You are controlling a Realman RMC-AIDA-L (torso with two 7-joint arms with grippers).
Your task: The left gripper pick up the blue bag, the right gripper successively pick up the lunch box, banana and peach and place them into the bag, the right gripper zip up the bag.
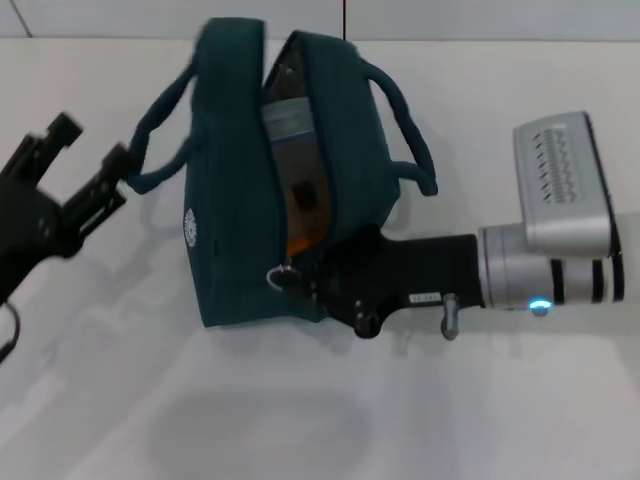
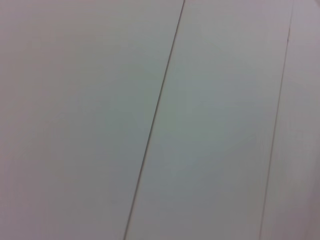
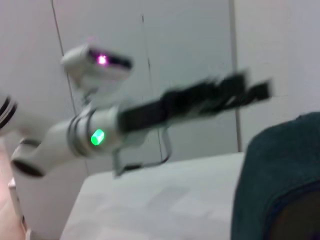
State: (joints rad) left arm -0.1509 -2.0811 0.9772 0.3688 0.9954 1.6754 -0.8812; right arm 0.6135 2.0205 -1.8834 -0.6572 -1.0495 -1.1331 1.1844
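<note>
Head view | right gripper (image 1: 300,275) at blue bag (image 1: 235,200) zipper (bag part-open) | left gripper (image 1: 85,165) spread

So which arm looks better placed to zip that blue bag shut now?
The right one, I'd say. Its tool is already at the zipper pull end of the blue bag, which is partly open. The left tool sits apart, off the bag's left side, open and holding nothing.
</note>
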